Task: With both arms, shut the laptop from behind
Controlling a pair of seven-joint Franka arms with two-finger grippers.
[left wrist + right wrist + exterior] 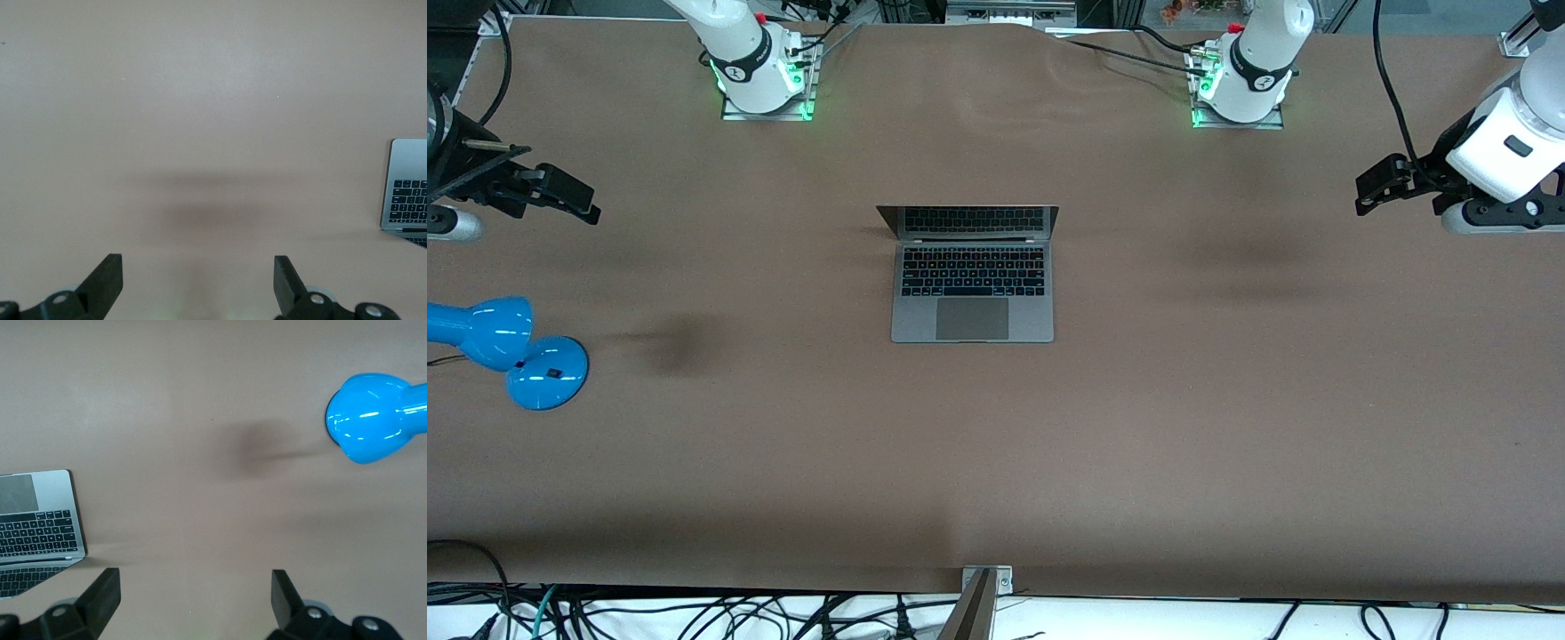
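Partly out of my sight: blue desk lamp [507, 351], cut by the front view's edge; laptop [407, 193], cropped in both wrist views.

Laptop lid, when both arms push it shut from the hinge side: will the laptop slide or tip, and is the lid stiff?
The laptop looks like thin metal, so the lid is probably stiff yet dentable. Its flat base on the smooth brown table may slide toward the front camera rather than tip. Both the left end effector and the right end effector are open, over bare table.
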